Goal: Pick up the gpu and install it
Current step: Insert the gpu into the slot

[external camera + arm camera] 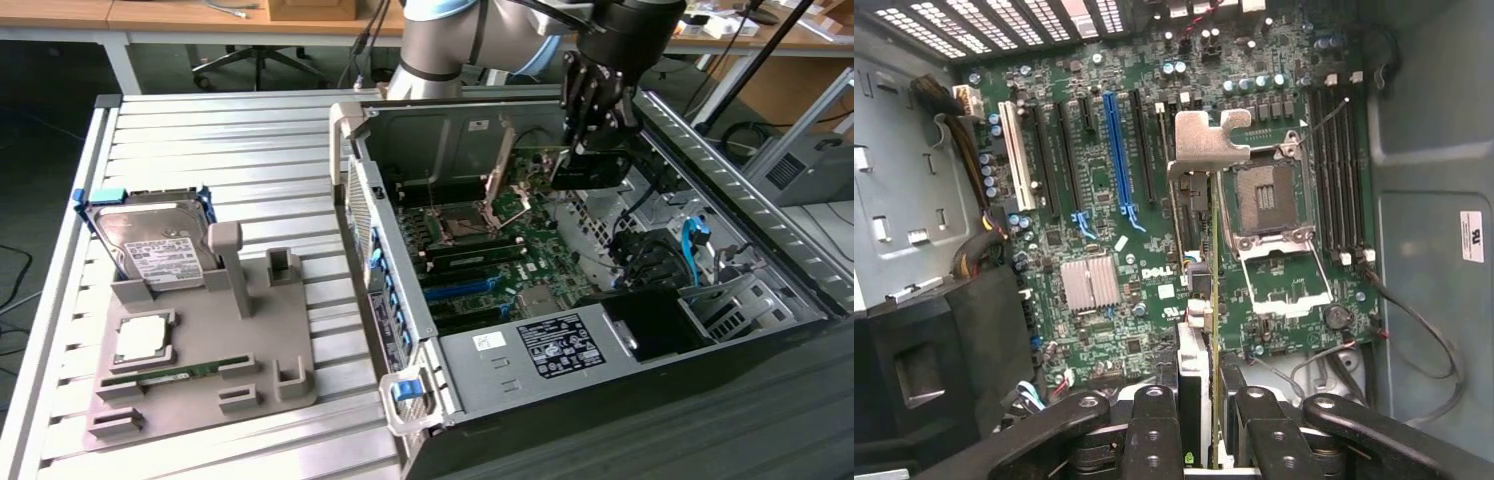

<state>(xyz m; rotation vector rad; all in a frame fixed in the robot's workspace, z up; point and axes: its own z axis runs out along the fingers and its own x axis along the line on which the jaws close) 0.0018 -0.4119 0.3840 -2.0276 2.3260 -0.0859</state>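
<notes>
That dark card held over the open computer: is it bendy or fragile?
The gpu is probably stiff: it hangs straight from the gripper without sagging. Likely light, being thin and flat. Probably fragile; its metal bracket and bare edge could catch on the motherboard.

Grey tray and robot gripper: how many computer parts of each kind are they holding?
hard drive: 1, on the grey tray
silver square chip: 1, on the tray
green memory stick: 1, on the tray
gpu: 1, in the gripper
Total: 4
</notes>
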